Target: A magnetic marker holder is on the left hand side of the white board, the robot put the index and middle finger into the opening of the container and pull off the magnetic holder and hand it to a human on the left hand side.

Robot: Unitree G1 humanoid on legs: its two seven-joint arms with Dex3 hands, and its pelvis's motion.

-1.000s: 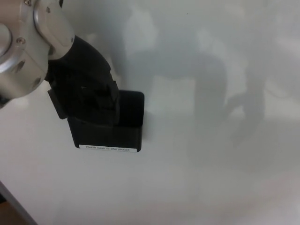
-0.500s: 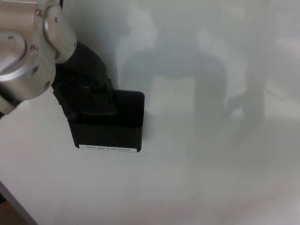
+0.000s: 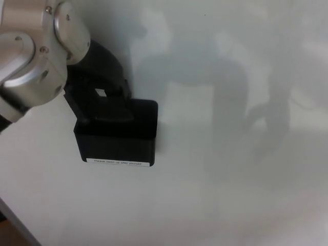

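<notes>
A black box-shaped magnetic marker holder (image 3: 123,138) sticks to the whiteboard (image 3: 230,195), with a white label strip along its lower edge. My left hand (image 3: 97,95) comes in from the upper left behind its silver wrist (image 3: 36,56). Its fingers (image 3: 108,114) are hooked down into the left part of the holder's top opening, and their tips are hidden inside. The thumb is hidden. My right hand does not show.
Grey shadows of my arms (image 3: 236,102) fall on the whiteboard to the right of the holder. The board's lower left edge (image 3: 15,225) runs diagonally, with a dark strip beyond it.
My left wrist has swung to the right, and the hand has tilted more steeply over the opening. The holder stays in the same place on the board.
</notes>
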